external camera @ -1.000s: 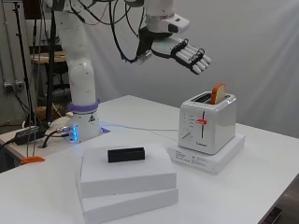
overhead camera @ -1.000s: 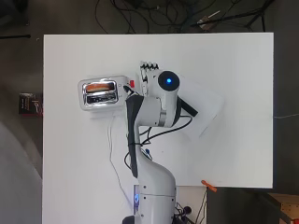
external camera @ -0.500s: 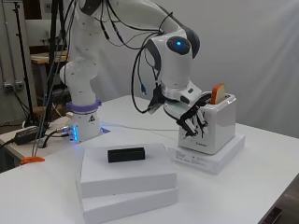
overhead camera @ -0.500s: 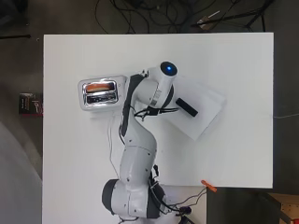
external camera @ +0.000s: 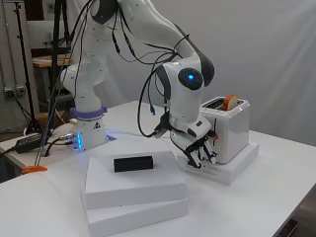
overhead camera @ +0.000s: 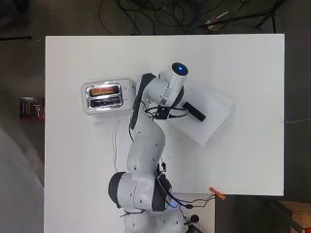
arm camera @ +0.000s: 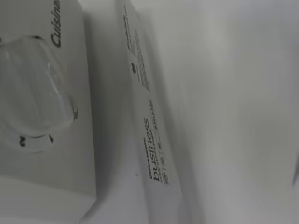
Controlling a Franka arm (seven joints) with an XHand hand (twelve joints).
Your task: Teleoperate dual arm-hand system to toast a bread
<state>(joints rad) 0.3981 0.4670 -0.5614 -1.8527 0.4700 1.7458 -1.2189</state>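
A white and chrome toaster (external camera: 231, 129) stands on a flat white box (external camera: 237, 168), with a brown bread slice (external camera: 230, 101) sticking up out of one slot. From above, the toaster (overhead camera: 104, 96) is left of the arm and the bread slice (overhead camera: 104, 90) shows in the far slot. My hand (external camera: 200, 147) hangs low against the toaster's end face, fingers curled downward, with nothing visibly held. The lever shows just beside it. The wrist view shows the toaster's end face with its dial (arm camera: 33, 108) very close.
Two stacked white boxes (external camera: 133, 192) lie in front of the toaster, with a black bar (external camera: 133, 163) on top. An orange-handled tool (external camera: 33, 169) and cables lie near the arm's base. The toaster's cord (overhead camera: 115, 133) runs along the table beside the arm.
The hand has dropped from high above the table to the toaster's end face. Its fingers were stretched out a second ago and are now curled. The bread has sunk a little into the slot.
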